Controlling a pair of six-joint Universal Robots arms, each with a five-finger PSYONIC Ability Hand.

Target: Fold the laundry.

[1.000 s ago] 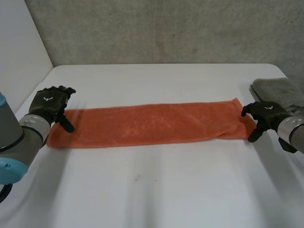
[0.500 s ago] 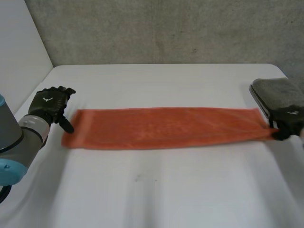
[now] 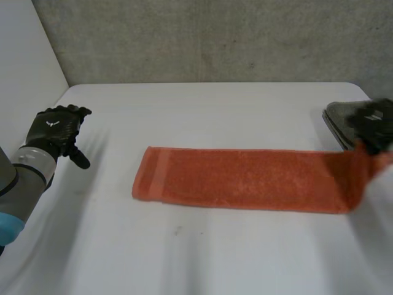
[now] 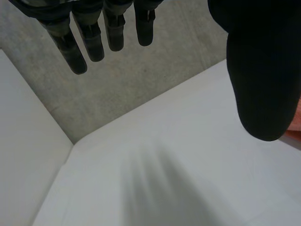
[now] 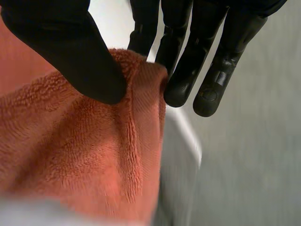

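An orange towel (image 3: 245, 179) lies in a long strip across the middle of the white table (image 3: 202, 258). Its right end is lifted off the table, pinched by my right hand (image 3: 374, 126) at the far right. In the right wrist view the thumb (image 5: 70, 52) presses the towel's end edge (image 5: 136, 94) against the fingers (image 5: 181, 70). My left hand (image 3: 56, 132) hovers at the table's left side, apart from the towel, fingers (image 4: 94, 33) straight and the thumb (image 4: 263, 70) spread, holding nothing.
A folded grey towel (image 3: 344, 117) lies at the table's right edge, partly behind my right hand. A grey wall (image 3: 209, 37) stands behind the table, a white panel (image 3: 24, 67) at its left. Bare table lies in front of the towel.
My right hand shut on the towel's right end, then pulled it rightward and up. The whole towel slid right, away from my left hand, which drew slightly left.
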